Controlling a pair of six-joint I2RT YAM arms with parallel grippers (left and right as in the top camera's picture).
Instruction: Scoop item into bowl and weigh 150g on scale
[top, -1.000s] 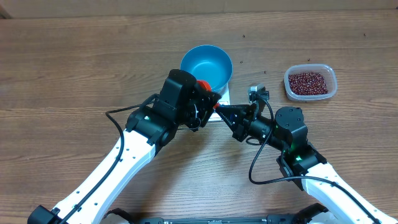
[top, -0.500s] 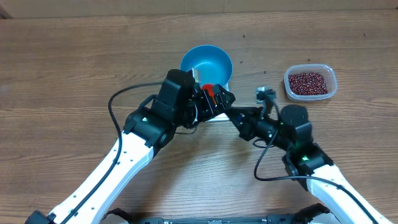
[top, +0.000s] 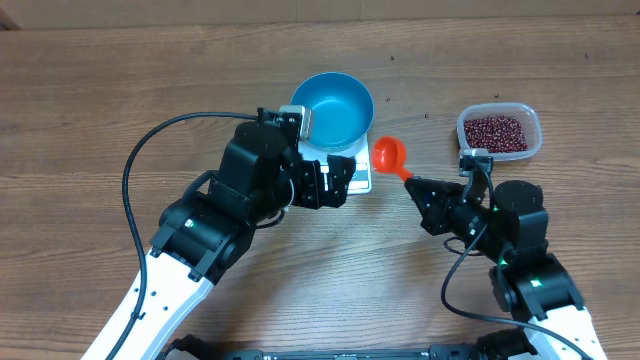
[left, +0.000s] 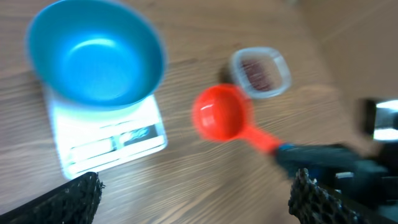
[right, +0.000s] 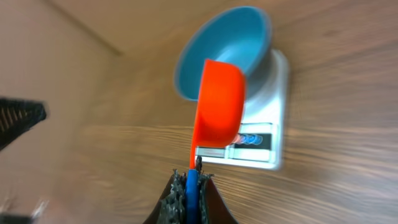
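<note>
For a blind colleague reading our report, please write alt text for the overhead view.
The right gripper holds a red scoop by its handle, between a blue bowl standing on a white scale and a clear tub of dark red beans. The left gripper is open beside the scale, holding nothing.

**Blue, red and wood grain**

Upper centre: bright blue bowl (top: 332, 108) and white scale (left: 106, 140). Right of them, an orange-red scoop (top: 388, 153). Upper right: dark red-brown beans (top: 492, 132) in a clear tub (top: 536, 125). The table (top: 100, 100) is brown, streaked wood grain.
</note>
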